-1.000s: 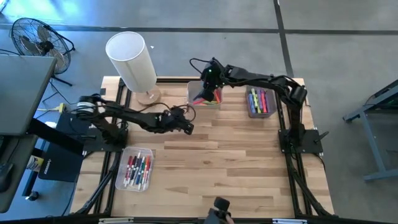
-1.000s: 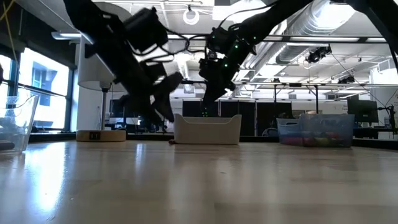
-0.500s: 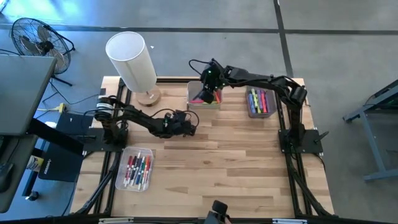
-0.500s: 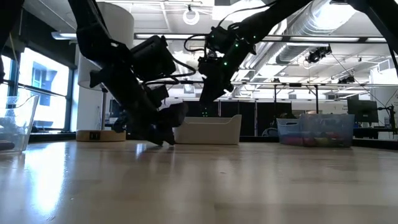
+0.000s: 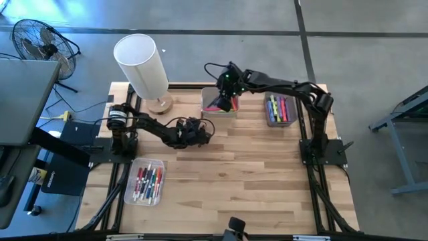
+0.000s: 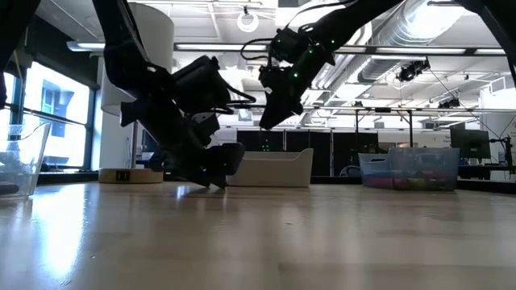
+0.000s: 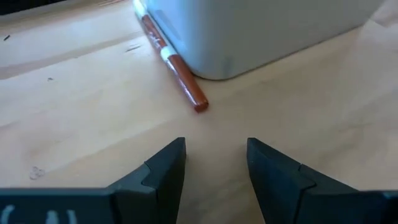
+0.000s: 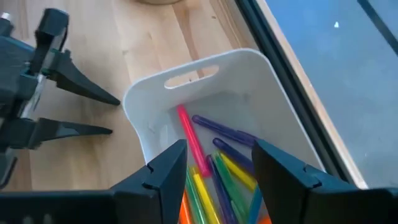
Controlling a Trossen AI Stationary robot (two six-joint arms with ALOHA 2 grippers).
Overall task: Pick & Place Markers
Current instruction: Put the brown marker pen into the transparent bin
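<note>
Near edge of the table (image 5: 254,174), lower left of the high view: a clear plastic bin (image 5: 144,181) of red and dark markers, likely a sorted set. Mid-table, the left gripper (image 7: 214,163) sits low over the wood, fingers parted with nothing between them, aimed at a stray marker (image 7: 171,65) lying flat on the boards right against the white bin (image 7: 261,31); probably lined up so it can slide in and pinch the thin barrel. That marker is a slim round stick, red-brown with a white band, glossy plastic. The wood is pale planks, matte, faint grain. Farther back, the right gripper (image 8: 221,165) hangs over the white bin's open top, fingers spread and empty, so by my guess it just dropped one. Inside lie loose pink, purple, yellow, green and orange markers (image 8: 214,162), piled at angles. The bin is smooth opaque plastic with rounded corners and a slot handle. Upper right of the high view, another clear bin (image 5: 280,108) holds bright markers. Upper left, a white cylindrical lamp (image 5: 142,67).
</note>
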